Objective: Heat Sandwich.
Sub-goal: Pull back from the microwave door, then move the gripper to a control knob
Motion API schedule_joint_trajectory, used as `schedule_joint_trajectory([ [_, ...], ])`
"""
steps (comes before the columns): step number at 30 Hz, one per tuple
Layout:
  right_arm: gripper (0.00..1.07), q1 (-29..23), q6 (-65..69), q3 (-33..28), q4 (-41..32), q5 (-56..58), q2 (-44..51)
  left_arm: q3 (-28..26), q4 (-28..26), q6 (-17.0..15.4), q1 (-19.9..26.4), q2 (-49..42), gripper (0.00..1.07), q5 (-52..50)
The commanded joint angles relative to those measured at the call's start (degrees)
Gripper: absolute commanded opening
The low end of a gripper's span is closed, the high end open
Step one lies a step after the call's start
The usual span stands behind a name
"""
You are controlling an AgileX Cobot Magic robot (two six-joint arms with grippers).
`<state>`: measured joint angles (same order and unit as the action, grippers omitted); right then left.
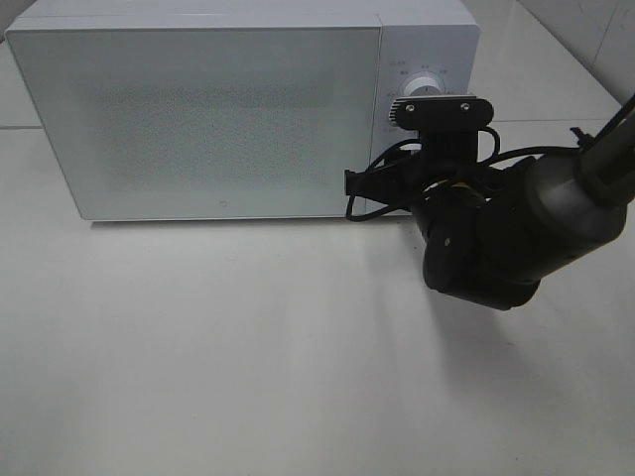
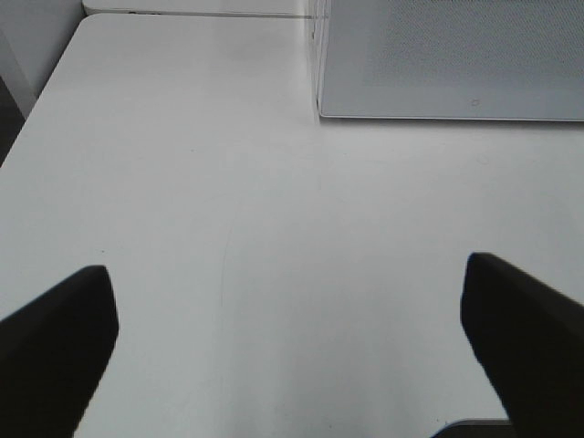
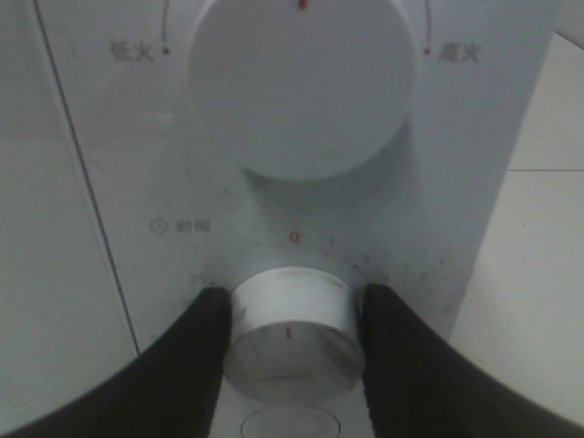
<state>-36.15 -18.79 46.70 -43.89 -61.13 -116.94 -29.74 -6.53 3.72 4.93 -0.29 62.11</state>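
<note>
A white microwave (image 1: 198,109) stands toward the far side of the white tabletop (image 1: 248,347). Its door (image 1: 198,124) is shut. The dotted window in the door gives no view inside. The sandwich shows in none of the three views, so its place cannot be told.

The right arm (image 1: 496,238) reaches from the right edge of the tabletop to the control panel (image 3: 119,182) at the microwave's right end. Its wrist camera (image 1: 442,109) sits just in front of the panel and covers the lower part of it in the high view. The right wrist view shows the right gripper (image 3: 290,306) at the lower knob (image 3: 292,342). One black finger (image 3: 196,356) lies on each side of the knob, and both touch its rim, so the pincer is pinching the knob. The knob is a worn silver-white colour and has a short red line on its face. A red "0" is printed on the panel beside it. The larger upper knob (image 3: 301,82) is free and carries a red mark at its edge.

The left gripper (image 2: 287,269) hovers over bare tabletop in front of the microwave's near left corner. Its two dark fingers (image 2: 55,347) are spread wide apart, with nothing between them.
</note>
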Motion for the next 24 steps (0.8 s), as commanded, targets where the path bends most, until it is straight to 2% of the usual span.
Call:
schedule_joint_trajectory([
  [1,0.18,0.2,0.5,0.5,0.3,-0.9,-0.1,0.1,-0.1,-0.3,0.2,-1.3,0.98,-0.7],
  [13,0.18,0.2,6.3,0.5,0.5,-4.7,-0.1,0.1,-0.1,-0.3,0.2,-1.3,0.98,-0.7],
  [21,0.18,0.2,19.3,0.5,0.6,-7.2,-0.1,0.1,-0.1,-0.3,0.2,-1.3,0.98,-0.7],
  [24,0.18,0.2,29.9,0.5,0.6,-7.2,-0.1,0.1,-0.1,-0.3,0.2,-1.3,0.98,-0.7],
])
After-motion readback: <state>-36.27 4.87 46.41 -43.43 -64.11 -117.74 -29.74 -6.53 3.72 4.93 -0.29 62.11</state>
